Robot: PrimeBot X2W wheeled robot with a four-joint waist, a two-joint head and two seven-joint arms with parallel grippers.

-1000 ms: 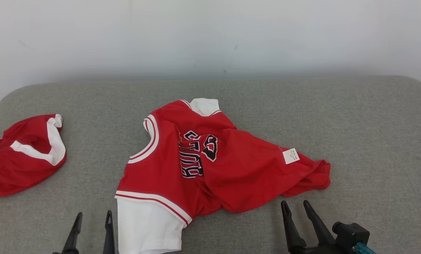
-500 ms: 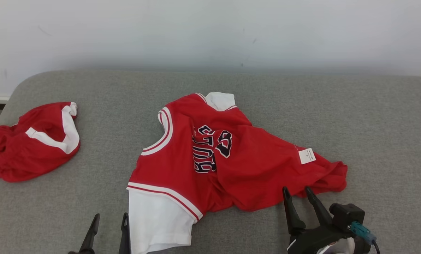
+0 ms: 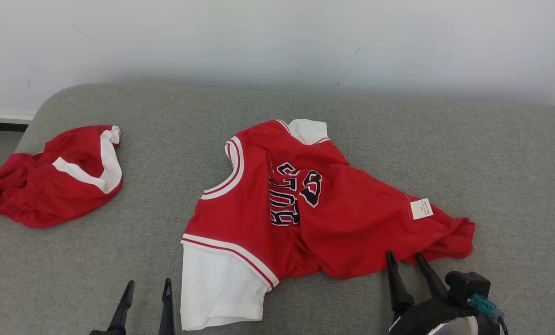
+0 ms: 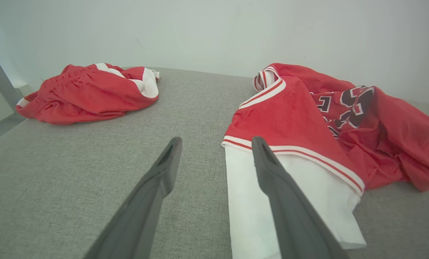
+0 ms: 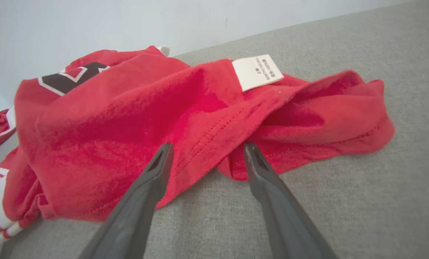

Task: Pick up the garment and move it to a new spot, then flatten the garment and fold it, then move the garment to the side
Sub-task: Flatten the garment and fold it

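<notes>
Head view sets the red shirt crumpled near the middle of the grey cushion, its chest lettering turned sideways and one white sleeve spread flat toward the robot. The left gripper hangs just beside that sleeve and the right gripper sits at the bunched red hem. That puts one at each near end of the shirt, but it looks like the right one alone is about to grasp the hem and spread it outward. Both pairs of fingers stand wide apart and hold nothing. Red shorts lie well apart at the cushion's left end, probably so the middle is free for flattening and folding. No step of the task looks done yet.

Left wrist view adds what the head view flattens out: one finger lies over the sleeve's edge and the other over bare cushion, so the gripper straddles that edge. Whether either tip touches cloth I cannot tell. It also shows the gathered waistband of the shorts.

Right wrist view brings the hem close — a stitched fold of red cloth runs between the two fingertips, with several layers heaped behind it and a white label lying on top. A pinch here would likely catch more than one layer. Only from the head camera is the shirt's whole outline readable.
</notes>
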